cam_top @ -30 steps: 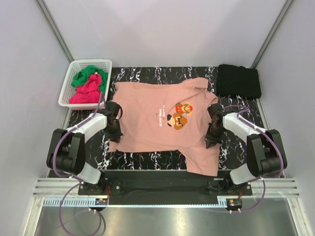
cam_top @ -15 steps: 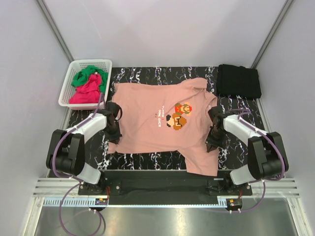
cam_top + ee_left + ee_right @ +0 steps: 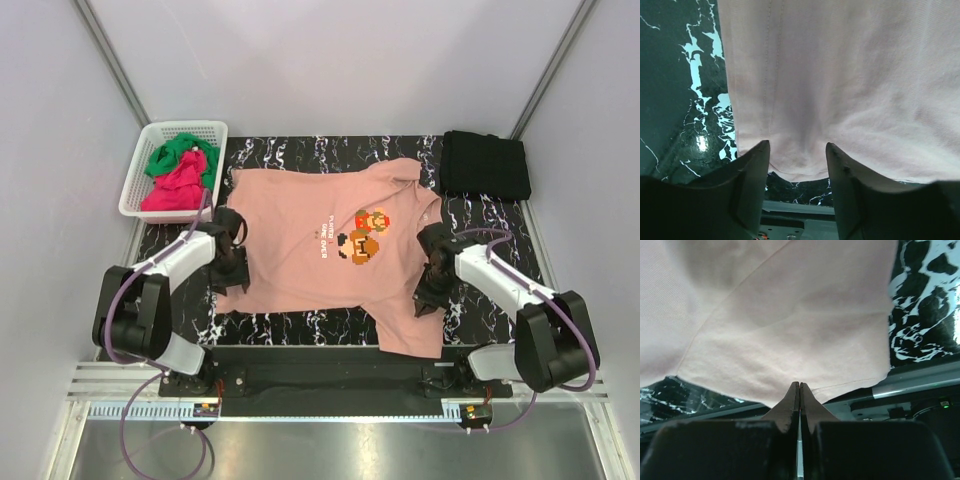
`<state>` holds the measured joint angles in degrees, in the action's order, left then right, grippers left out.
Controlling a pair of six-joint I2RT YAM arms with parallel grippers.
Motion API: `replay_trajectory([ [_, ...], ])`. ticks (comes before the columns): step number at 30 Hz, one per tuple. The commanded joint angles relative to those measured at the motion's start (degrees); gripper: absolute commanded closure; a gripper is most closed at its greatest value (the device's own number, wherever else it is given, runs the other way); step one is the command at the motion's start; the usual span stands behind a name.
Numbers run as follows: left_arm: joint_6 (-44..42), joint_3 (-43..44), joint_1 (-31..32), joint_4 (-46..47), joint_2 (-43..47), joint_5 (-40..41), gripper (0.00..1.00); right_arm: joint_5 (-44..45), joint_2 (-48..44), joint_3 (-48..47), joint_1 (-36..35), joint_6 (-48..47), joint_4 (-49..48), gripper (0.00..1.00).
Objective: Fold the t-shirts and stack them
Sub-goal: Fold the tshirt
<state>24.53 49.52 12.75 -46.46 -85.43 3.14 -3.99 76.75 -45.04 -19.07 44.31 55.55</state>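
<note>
Top external: salmon-pink t-shirt (image 3: 300,245) lying spread flat on tabletop (image 3: 300,150) between arms. Left fingers (image 3: 756,162) standing apart, straddling shirt's hem, gripping nothing. Right fingers (image 3: 789,407) shut above shirt's right edge, pinching nothing.

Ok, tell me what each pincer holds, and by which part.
The left pincer stands open over the hem of the pink t-shirt, holding nothing. The right pincer is shut at the shirt's opposite edge; no cloth is pinched.

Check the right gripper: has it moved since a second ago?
Yes, slightly. The right gripper, fingers shut empty above the salmon-pink t-shirt, has slid toward the near edge of the table, farther from the folded black t-shirt.
</note>
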Motion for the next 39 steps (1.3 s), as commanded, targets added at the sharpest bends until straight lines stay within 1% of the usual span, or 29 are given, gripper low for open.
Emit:
replay_trajectory([
  [1,-1.33,3.13,0.08,0.49,3.77,1.26,0.42,1.78,-3.09,-5.05,-1.93,0.87,0.52,0.93],
  [2,-1.51,3.65,0.08,0.4,4.47,1.17,0.39,3.27,-4.75,-6.8,-2.11,0.34,0.52,0.91],
  [3,-1.68,5.14,0.08,0.58,5.79,1.26,0.38,3.72,-5.55,-10.47,-2.11,-0.1,0.44,0.88],
  [5,-1.68,6.9,0.08,1.02,7.11,1.43,0.38,7.83,-6.17,-14.45,-2.11,-2.12,0.08,0.85],
  [6,-1.42,8.91,0.08,1.19,7.99,1.61,0.38,8.64,-5.48,-18.73,-2.11,-3.43,0.09,0.85],
  [7,-0.98,10.06,0.08,1.28,8.43,2.13,0.39,9.6,-4.51,-20.95,-2.11,-6.14,0.61,0.85],
  [8,-0.11,12.42,0.08,1.37,8.52,2.48,0.39,11.79,-1.29,-23.41,-2.11,-7.3,1.4,0.84],
  [9,0.33,13.66,0.08,1.28,8.7,2.92,0.39,12.68,0.66,-28.83,-2.02,-8.36,2.36,0.84],
  [10,1.3,14.72,0.08,1.28,8.79,4.06,0.39,13.04,2.68,-31.84,-2.02,-10.98,4.37,0.84],
  [11,1.83,16.73,0.08,1.37,8.96,4.51,0.39,13.91,6.62,-37.61,-2.11,-11.87,5.35,0.85],
  [13,4.1,18.59,0.08,0.41,9.75,5.38,0.4,14.01,9.2,-42.13,-2.11,-14.15,6.24,0.85],
  [15,5.95,19.3,0.52,0.32,11.93,5.91,0.4,12.7,10.17,-45.21,-2.02,-14.34,4.75,0.84],
  [16,7.53,19.21,0.95,0.23,12.91,7.31,0.4,11.82,10.17,-44.71,-2.02,-14.08,1.61,0.76],
  [19,9.91,18.25,2.62,-0.12,16.16,9.08,0.4,6.55,11.31,-45.14,-2.02,-12.6,2.02,0.76],
  [20,10.44,17.72,3.32,-0.47,17.13,8.91,0.4,2.27,10.27,-44.44,-2.02,-11.89,2.02,0.76],
  [21,10.79,16.59,3.59,-0.56,18.7,8.21,0.4,0.23,9.22,-41.83,-2.02,-11.01,1.58,0.76],
  [22,10.97,16.05,4.03,-1.0,19.41,7.59,0.41,-2.23,7.55,-39.8,-1.94,-10.48,-1.38,0.76],
  [23,11.23,15.61,4.82,-1.61,20.12,7.67,0.41,-4.17,4.4,-37.69,-2.02,-10.3,-2.63,0.75],
  [24,11.5,14.39,5.09,-2.05,21.43,7.67,0.41,-3.75,2.72,-34.19,-2.02,-9.87,-3.34,0.74],
  [26,11.76,12.46,5.35,-3.28,23.28,8.2,0.41,-2.7,-1.32,-31.27,-2.02,-10.03,-4.83,0.73],
  [27,12.11,11.92,5.44,-4.16,23.72,8.55,0.41,-2.69,-1.86,-29.77,-1.94,-10.91,-4.92,0.73],
  [30,12.38,11.13,5.44,-4.87,24.69,9.08,0.41,-4.53,-2.31,-28.97,-2.02,-12.4,-2.48,0.73],
  [34,12.2,12.88,5.44,-6.19,25.49,10.48,0.4,-7.43,-1.78,-29.5,-2.02,-12.24,-1.76,0.73],
  [39,12.9,13.06,5.44,-8.29,26.1,11.45,0.38,-7.96,-2.66,-29.5,-2.11,-12.06,-1.67,0.74],
])
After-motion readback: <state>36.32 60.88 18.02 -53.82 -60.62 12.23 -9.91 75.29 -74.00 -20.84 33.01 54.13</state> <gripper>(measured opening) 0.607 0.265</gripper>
